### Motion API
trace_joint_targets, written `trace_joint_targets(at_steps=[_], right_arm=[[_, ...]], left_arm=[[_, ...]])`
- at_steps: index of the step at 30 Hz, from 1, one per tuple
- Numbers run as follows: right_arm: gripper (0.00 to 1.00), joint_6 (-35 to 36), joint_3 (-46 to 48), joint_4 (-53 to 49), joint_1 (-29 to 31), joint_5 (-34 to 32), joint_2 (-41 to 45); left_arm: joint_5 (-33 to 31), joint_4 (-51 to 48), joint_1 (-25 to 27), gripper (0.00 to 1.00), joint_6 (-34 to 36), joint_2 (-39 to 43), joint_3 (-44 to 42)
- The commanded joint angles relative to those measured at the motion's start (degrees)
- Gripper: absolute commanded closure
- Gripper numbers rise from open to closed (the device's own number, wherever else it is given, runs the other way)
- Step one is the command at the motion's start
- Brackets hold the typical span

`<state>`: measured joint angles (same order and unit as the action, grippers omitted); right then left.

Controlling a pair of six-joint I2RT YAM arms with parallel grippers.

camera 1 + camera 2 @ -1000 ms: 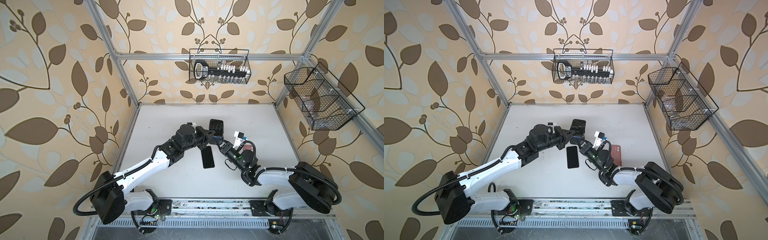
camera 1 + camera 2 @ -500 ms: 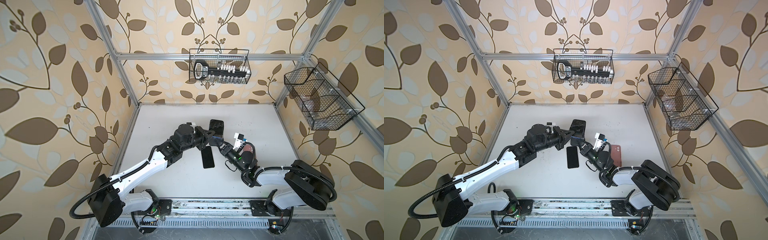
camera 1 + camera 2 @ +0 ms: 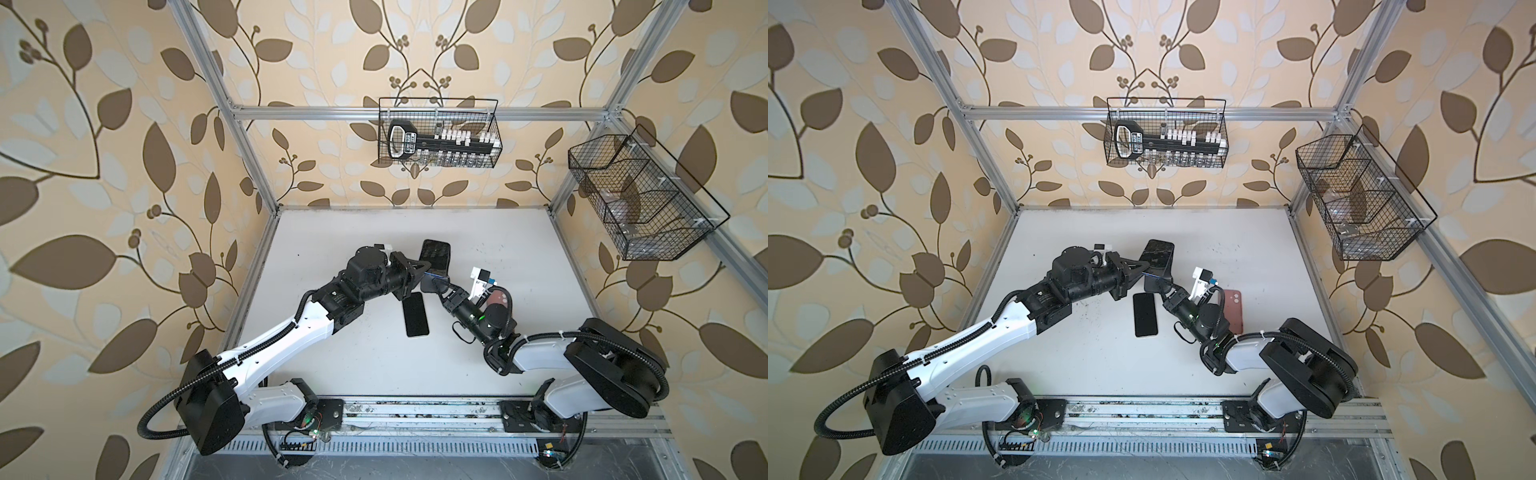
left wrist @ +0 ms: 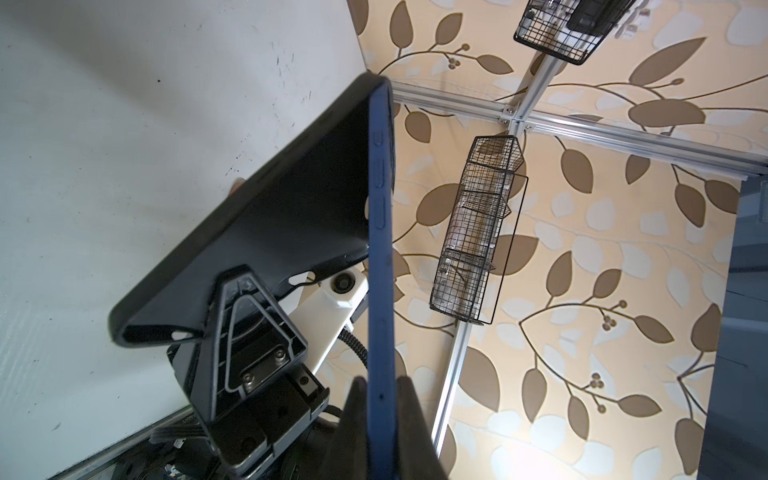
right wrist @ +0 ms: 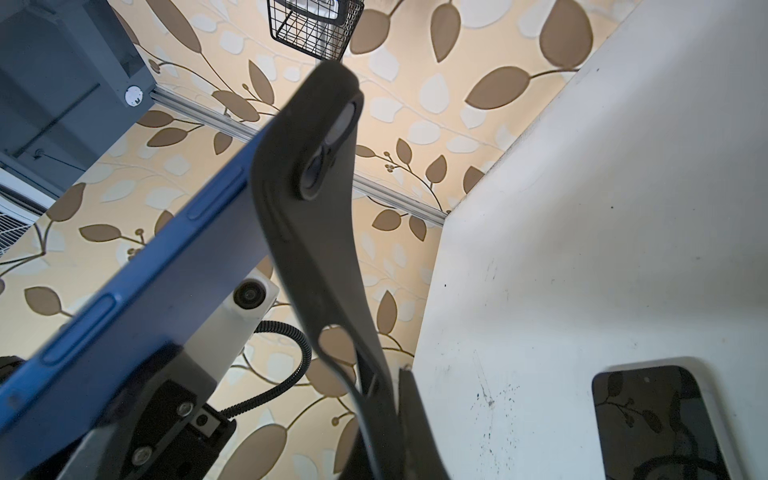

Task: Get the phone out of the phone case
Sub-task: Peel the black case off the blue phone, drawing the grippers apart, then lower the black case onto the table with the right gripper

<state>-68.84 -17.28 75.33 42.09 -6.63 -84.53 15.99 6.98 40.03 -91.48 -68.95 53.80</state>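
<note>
Phone [image 3: 434,253], the blue one, hangs mid-frame in both top views, peeled off the black phone case [image 4: 270,232] except one end; left gripper [image 4: 380,395] pinches its edge, right gripper [image 5: 386,386] pinches the case. Just below lies one black phone [image 3: 416,314] on the table [image 3: 374,232], one pink phone [image 3: 1234,309] half under the right arm [image 3: 1246,357], two wire baskets [image 3: 384,124] up top.

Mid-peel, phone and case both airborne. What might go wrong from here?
The left gripper pinches the blue phone only by its thin edge; once the black case lets go, it may twist out. A drop could hit the second phone on the table nearby. The right gripper holds just the case's stretched rim, which may slip.
</note>
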Motion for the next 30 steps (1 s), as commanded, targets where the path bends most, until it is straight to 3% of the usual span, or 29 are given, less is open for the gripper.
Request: trace_joint_targets(at_steps=[1, 22, 30], right_arm=[[1.00, -2.3, 2.4, -4.0, -1.2, -1.5, -1.9], [1.00, -6.7, 0.3, -4.5, -2.8, -0.2, -2.8], [1.00, -4.1, 0.4, -14.9, -3.0, -0.9, 5.0]], left_arm=[[-4.3, 10.6, -2.0, 1.00, 3.5, 5.8, 4.9], [-5.1, 6.3, -1.6, 1.00, 4.7, 11.1, -2.9], [-6.0, 4.1, -2.7, 1.00, 6.8, 12.8, -3.4]])
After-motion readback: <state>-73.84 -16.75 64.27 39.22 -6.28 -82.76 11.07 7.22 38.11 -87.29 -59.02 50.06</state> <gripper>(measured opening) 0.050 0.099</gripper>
